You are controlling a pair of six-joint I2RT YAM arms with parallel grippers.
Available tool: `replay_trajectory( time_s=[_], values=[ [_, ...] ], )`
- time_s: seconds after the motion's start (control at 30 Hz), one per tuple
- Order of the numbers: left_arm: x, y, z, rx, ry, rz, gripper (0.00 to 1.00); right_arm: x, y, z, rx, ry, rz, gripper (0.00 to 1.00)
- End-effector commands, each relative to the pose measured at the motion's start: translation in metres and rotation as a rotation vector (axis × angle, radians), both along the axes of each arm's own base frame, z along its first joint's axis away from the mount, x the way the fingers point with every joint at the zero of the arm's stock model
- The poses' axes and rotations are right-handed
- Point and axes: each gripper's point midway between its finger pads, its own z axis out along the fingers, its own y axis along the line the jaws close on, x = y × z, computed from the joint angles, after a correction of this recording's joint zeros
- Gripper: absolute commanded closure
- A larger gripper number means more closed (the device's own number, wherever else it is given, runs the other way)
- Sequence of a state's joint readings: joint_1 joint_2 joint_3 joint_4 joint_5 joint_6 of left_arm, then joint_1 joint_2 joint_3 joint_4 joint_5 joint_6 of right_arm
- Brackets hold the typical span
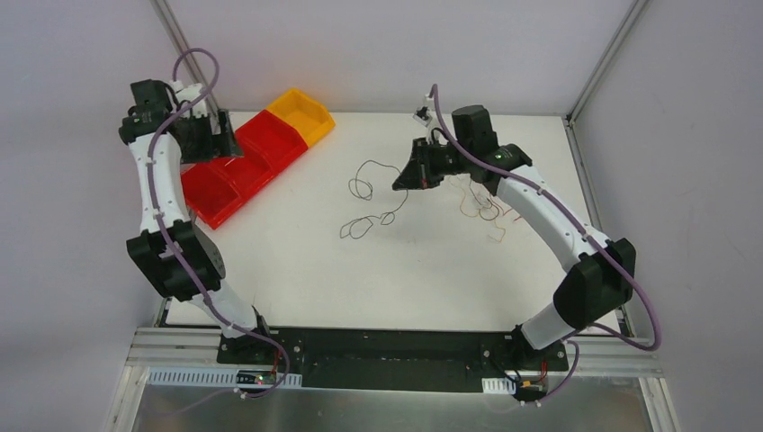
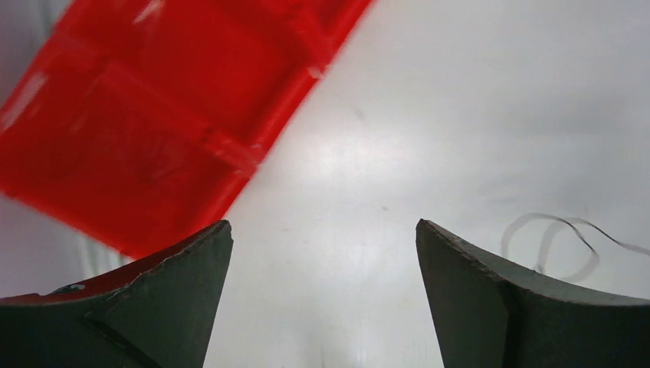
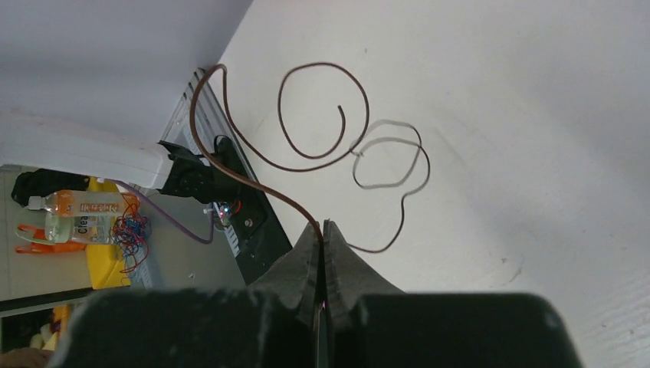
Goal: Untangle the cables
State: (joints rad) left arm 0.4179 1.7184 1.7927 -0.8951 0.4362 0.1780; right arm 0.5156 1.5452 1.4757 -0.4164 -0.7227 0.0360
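Wire (image 3: pixel 323 65), thin, dark-brown and curly, looks light and springy, best pinched near an end; the right gripper (image 3: pixel 323 230) is clamped on it. The left gripper (image 2: pixel 323 226) gapes near the far-left corner of the tabletop (image 1: pixel 432 279).

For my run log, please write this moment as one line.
left gripper: open, empty, by red bins | right gripper: shut on dark cable | other cables: on table

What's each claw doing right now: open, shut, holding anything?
Left claw: open, holding nothing.
Right claw: closed on a thin brown wire.
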Motion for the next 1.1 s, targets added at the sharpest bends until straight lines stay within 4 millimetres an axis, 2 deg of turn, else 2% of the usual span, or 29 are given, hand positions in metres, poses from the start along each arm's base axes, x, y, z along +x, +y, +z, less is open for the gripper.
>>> replay_trajectory(
  time_s=[0.0,0.03,0.07,0.1,0.17,0.27,0.37,0.43,0.53,0.6,0.73,0.83,0.97,1.0,1.07],
  values=[
    [-0.017,-0.123,0.027,-0.119,-0.097,-0.395,0.11,-0.009,-0.002,-0.067,-0.113,0.174,0.038,0.93],
    [-0.023,-0.144,0.023,-0.135,-0.086,-0.455,0.11,-0.011,-0.001,-0.081,-0.145,0.198,0.057,0.79],
    [-0.028,-0.162,0.017,-0.161,-0.070,-0.504,0.10,-0.011,-0.003,-0.090,-0.178,0.228,0.057,0.57],
    [-0.033,-0.179,0.012,-0.191,-0.050,-0.541,0.08,-0.010,-0.006,-0.097,-0.213,0.259,0.047,0.41],
    [-0.044,-0.210,-0.002,-0.249,-0.007,-0.615,0.03,-0.004,-0.019,-0.097,-0.247,0.291,0.026,0.29],
    [-0.060,-0.253,-0.028,-0.239,0.043,-0.721,0.01,0.008,-0.044,-0.087,-0.228,0.298,-0.050,0.19],
    [-0.071,-0.289,-0.057,-0.213,0.072,-0.804,0.01,0.014,-0.075,-0.088,-0.230,0.304,-0.126,0.16],
    [-0.070,-0.307,-0.078,-0.174,0.097,-0.830,0.01,0.012,-0.093,-0.092,-0.248,0.307,-0.158,0.16],
    [-0.070,-0.330,-0.110,-0.119,0.165,-0.856,0.01,0.007,-0.114,-0.099,-0.269,0.325,-0.204,0.16],
    [-0.072,-0.338,-0.132,-0.071,0.207,-0.885,0.01,0.004,-0.124,-0.101,-0.277,0.337,-0.228,0.15],
    [-0.075,-0.343,-0.171,0.034,0.263,-0.970,0.01,0.001,-0.135,-0.102,-0.284,0.347,-0.263,0.15],
    [-0.074,-0.339,-0.191,0.140,0.282,-1.015,0.01,0.000,-0.139,-0.101,-0.291,0.337,-0.277,0.15],
    [-0.083,-0.329,-0.214,0.250,0.326,-1.021,0.01,0.001,-0.143,-0.101,-0.297,0.333,-0.288,0.15],
    [-0.086,-0.326,-0.219,0.278,0.335,-1.018,0.04,0.002,-0.145,-0.101,-0.298,0.331,-0.292,0.15],
    [-0.092,-0.320,-0.227,0.328,0.348,-1.006,0.22,0.004,-0.146,-0.100,-0.298,0.329,-0.297,0.16]
  ],
)
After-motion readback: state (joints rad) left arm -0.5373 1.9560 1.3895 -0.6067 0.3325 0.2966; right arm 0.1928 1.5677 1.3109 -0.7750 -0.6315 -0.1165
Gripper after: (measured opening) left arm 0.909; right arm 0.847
